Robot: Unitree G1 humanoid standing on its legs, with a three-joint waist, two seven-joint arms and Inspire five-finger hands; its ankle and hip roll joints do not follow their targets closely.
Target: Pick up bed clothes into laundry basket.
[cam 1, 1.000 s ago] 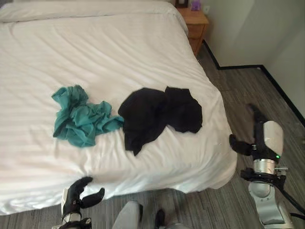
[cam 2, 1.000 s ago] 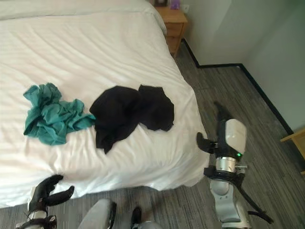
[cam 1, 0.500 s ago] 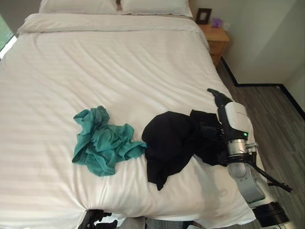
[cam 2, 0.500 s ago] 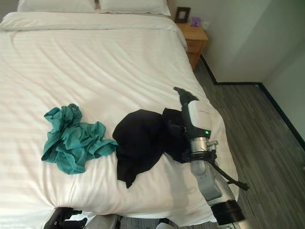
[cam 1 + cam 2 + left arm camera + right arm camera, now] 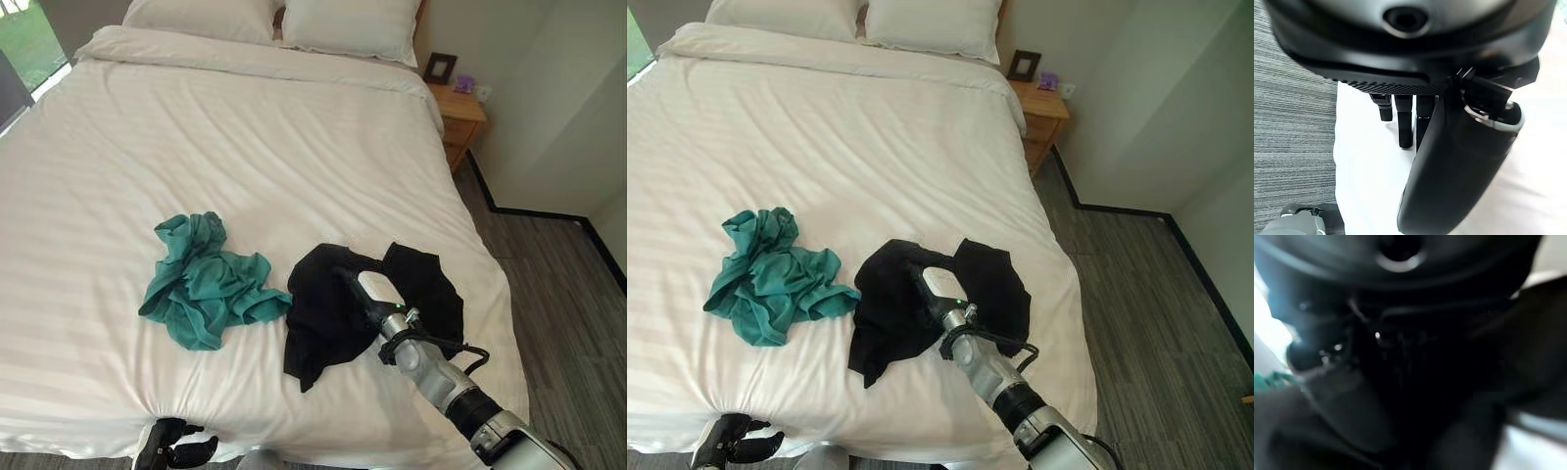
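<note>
Two garments lie on the white bed (image 5: 245,147): a crumpled teal garment (image 5: 211,284) at the left and a black garment (image 5: 328,313) spread out beside it, near the bed's right edge. My right hand (image 5: 364,294) is down on the middle of the black garment, its fingers lost against the dark cloth. Its wrist view is dark with black cloth (image 5: 1533,328) close up and a sliver of teal (image 5: 1273,379). My left hand (image 5: 171,448) hangs low at the foot of the bed, fingers (image 5: 1405,127) straight beside the hanging sheet, holding nothing.
Two pillows (image 5: 353,29) lie at the head of the bed. A wooden nightstand (image 5: 465,117) with a small frame stands at the far right corner. Grey plank floor (image 5: 563,294) runs along the bed's right side up to the wall.
The view has shifted up over the bed. My right arm swung in from the floor beside the bed onto the black garment and has lowered onto it. The garments lie as before.
</note>
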